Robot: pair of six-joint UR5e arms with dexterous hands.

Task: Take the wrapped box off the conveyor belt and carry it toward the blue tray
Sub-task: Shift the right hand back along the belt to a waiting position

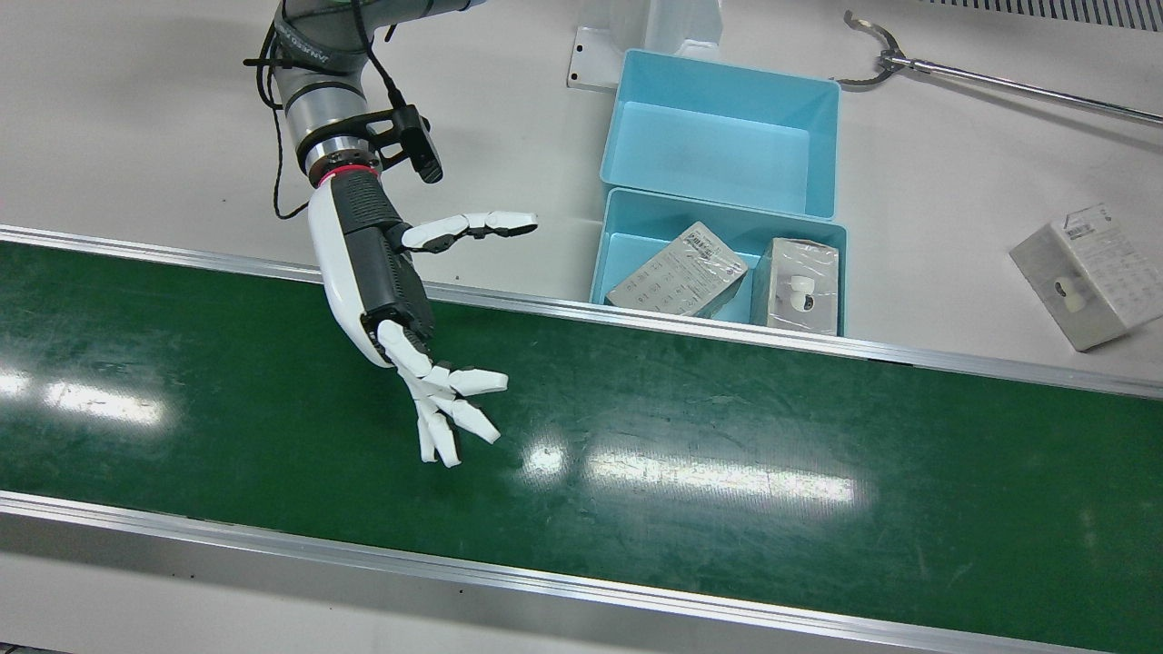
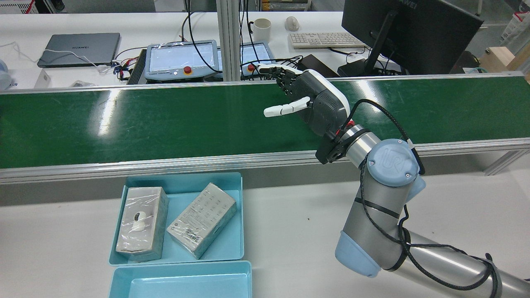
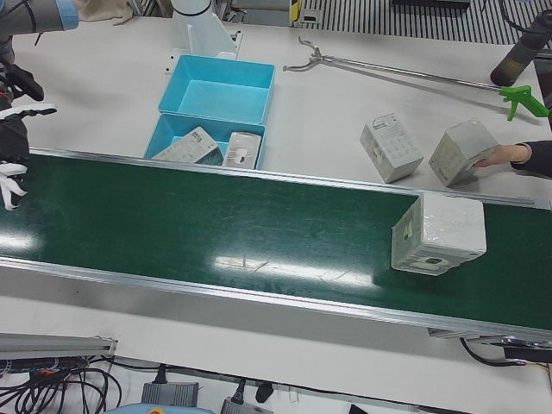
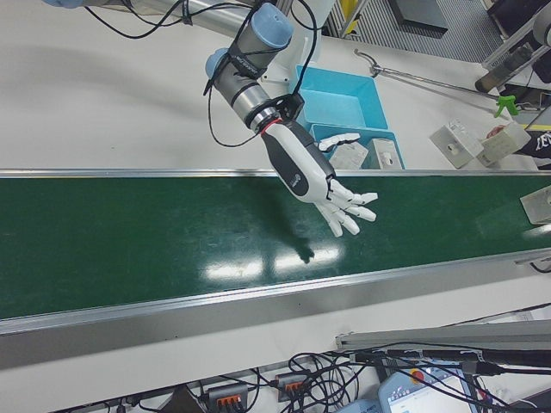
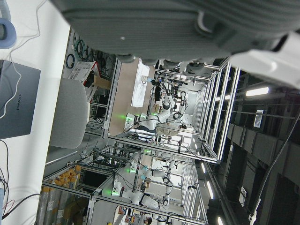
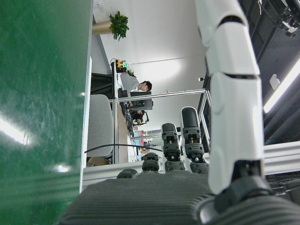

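Observation:
A white plastic-wrapped box (image 3: 438, 233) stands on the green conveyor belt (image 3: 216, 224) far toward the belt's right end in the left-front view; its edge (image 4: 538, 205) also shows in the right-front view. My right hand (image 1: 400, 300) hovers over the belt, open, fingers spread, holding nothing, far from that box. The blue tray (image 1: 627, 247) lies just beyond the belt's far rail and holds two wrapped boxes (image 1: 680, 271). Only the grey palm of my left hand (image 5: 187, 28) shows, in its own view, with parts of its fingers and thumb.
A second, empty blue tray (image 1: 718, 136) sits behind the first. Two wrapped boxes (image 3: 390, 147) rest on the white table, and a person's hand (image 3: 504, 155) touches one. A long reach-grabber tool (image 1: 909, 64) lies on the table. Monitors, keyboard and laptop stand beyond the belt (image 2: 323, 39).

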